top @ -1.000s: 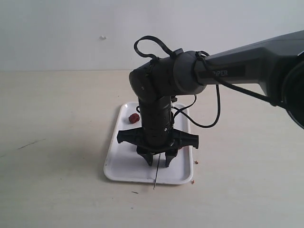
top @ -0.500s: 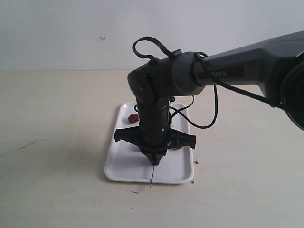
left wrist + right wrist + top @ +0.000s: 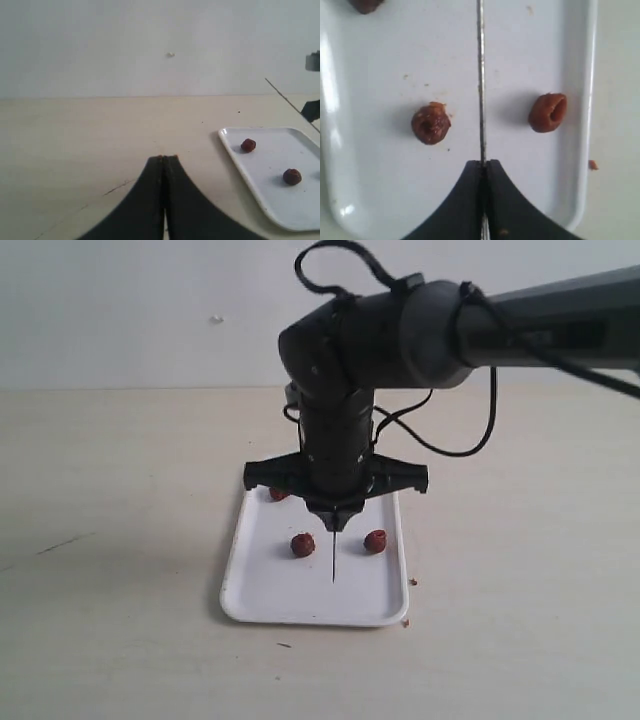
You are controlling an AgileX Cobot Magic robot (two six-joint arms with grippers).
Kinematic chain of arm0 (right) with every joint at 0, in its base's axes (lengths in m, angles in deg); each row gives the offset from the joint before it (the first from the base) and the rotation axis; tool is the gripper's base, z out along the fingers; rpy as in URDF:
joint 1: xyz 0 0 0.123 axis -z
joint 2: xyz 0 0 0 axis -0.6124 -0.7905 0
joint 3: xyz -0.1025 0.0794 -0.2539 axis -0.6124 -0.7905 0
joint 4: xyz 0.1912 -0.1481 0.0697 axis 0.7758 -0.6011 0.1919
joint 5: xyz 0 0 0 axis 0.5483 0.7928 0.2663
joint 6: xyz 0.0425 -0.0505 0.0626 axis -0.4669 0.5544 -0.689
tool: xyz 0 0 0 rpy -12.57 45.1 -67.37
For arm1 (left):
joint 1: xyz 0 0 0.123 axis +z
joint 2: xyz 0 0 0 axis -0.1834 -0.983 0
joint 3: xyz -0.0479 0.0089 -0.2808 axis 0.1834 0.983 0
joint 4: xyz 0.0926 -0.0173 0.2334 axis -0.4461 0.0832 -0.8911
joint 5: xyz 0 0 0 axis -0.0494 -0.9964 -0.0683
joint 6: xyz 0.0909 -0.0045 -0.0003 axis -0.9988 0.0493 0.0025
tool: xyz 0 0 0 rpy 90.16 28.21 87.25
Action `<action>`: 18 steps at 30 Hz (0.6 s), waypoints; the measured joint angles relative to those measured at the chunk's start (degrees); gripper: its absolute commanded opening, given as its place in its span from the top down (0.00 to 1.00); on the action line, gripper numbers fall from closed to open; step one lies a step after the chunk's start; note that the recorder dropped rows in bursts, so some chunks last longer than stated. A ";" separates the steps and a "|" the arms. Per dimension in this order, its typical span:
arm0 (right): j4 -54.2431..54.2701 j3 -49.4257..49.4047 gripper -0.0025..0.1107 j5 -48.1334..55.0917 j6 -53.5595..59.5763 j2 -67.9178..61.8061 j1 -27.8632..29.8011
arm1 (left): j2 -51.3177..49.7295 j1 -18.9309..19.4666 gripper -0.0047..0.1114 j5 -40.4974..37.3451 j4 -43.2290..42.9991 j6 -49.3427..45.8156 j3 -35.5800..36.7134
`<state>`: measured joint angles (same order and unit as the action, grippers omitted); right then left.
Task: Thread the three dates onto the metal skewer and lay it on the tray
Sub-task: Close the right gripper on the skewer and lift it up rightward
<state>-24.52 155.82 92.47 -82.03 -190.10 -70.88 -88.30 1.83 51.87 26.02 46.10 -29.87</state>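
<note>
Nearest me, the tray [image 3: 300, 618] is smooth, glossy white, plastic I think, though the view can't settle that. It has rounded corners and a low rim, and a few brown crumbs [image 3: 405, 621] lie on the table [image 3: 120, 590] just off its near corner. Over its near half hangs the metal skewer [image 3: 333, 558], slanting with one end raised. My right gripper [image 3: 335, 522] pinches it partway along, fingers clamped tight on the rod. It is thin, stiff, light and slick, so I judge it could swivel or slide in that pinch when pressed into fruit. Two of the three dates [image 3: 302, 545] sit on either side of the rod. They look wrinkled, sticky and soft enough to pierce, but apt to roll. The third lies further back near the far left corner. My left gripper [image 3: 165, 159] is closed on nothing, apart from the tray, and I'd use it to steady a date by its sides.
</note>
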 measured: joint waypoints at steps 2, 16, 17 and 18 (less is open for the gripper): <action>0.90 0.00 0.98 0.74 4.81 2.29 0.00 | 0.00 0.00 0.96 0.00 0.00 0.00 0.00; 4.20 -9.53 0.98 6.77 31.58 26.05 0.00 | 0.00 0.00 0.96 0.00 0.00 0.00 0.00; 4.33 -11.80 0.98 6.65 32.77 28.12 0.00 | 0.00 0.00 0.96 0.00 0.00 0.00 0.00; 4.45 -13.29 0.98 6.54 33.55 30.12 0.00 | 0.00 0.00 0.96 0.00 0.00 0.00 0.00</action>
<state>-20.07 142.53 99.01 -48.48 -159.99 -70.88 -88.30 1.83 51.87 26.02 46.10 -29.87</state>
